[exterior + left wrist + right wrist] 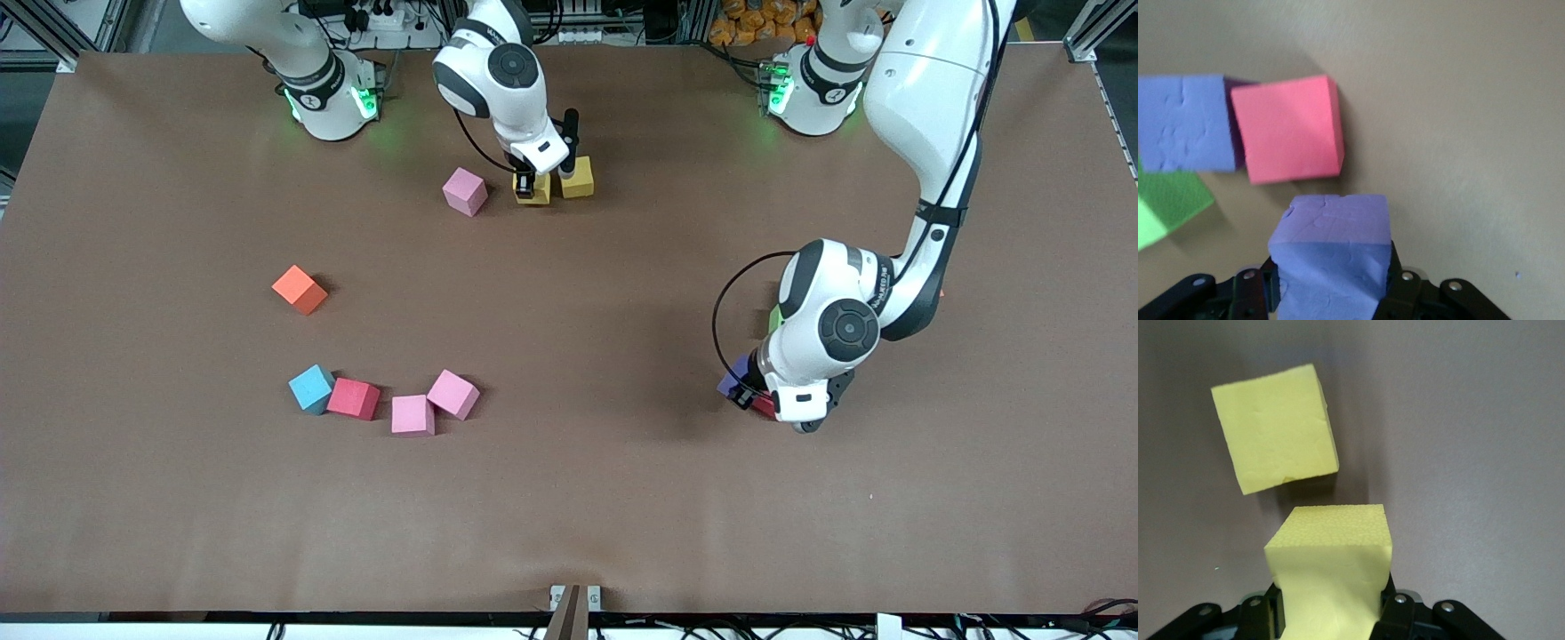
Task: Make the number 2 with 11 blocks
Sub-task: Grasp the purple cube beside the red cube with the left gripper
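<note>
Green cube (775, 318) mostly behind left arm

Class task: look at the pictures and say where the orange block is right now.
In the front view the orange block lies alone on the table toward the right arm's end, farther from the camera than the light blue block.

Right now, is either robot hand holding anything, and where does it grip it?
Yes. The left gripper pinches a purple block by two opposite sides; the right gripper pinches a yellow block likewise.
</note>
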Controlling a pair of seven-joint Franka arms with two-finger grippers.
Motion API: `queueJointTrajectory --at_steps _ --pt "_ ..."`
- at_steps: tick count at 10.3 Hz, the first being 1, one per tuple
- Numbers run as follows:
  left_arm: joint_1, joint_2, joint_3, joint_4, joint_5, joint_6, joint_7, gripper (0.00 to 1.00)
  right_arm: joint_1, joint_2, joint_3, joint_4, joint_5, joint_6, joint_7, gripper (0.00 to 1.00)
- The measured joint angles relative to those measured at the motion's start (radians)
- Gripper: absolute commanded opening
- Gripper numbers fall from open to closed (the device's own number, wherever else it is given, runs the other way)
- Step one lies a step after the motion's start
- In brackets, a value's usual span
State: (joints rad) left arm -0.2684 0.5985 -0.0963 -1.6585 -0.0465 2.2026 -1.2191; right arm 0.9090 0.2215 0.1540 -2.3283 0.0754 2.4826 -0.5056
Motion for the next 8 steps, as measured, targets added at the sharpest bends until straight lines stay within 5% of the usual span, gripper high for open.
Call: queueJointTrajectory --at_steps 8 --pt "0.007 -0.156 -0.041 -0.167 0.000 -0.051 -0.123 0.18 0.027 0.056 0.003 0.031 0.000 0.000 -0.003 0.48"
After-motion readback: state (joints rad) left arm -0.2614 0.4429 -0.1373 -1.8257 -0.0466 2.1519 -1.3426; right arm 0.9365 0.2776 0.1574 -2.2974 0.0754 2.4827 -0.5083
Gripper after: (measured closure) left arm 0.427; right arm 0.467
